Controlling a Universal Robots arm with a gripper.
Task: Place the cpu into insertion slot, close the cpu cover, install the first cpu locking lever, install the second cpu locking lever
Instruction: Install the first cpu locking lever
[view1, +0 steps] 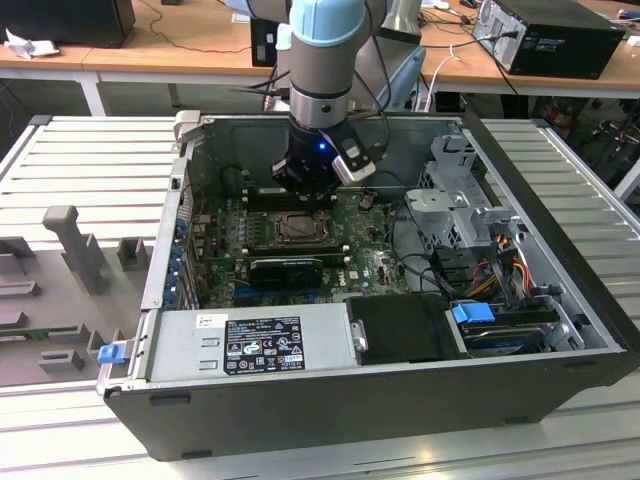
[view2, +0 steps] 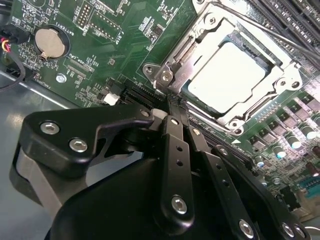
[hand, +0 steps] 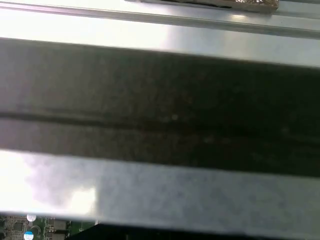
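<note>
One gripper (view2: 172, 107), mine, is hovering with fingers pressed together and holding nothing, just beside a corner of the slot (view2: 227, 75), where the cpu (view2: 225, 77) is lying flat under the closed cover (view2: 192, 42).

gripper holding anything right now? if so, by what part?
Nothing visibly held. In the second wrist view the end effector has its fingers closed together, tips at the edge of the cpu cover, which lies shut over the cpu.
</note>
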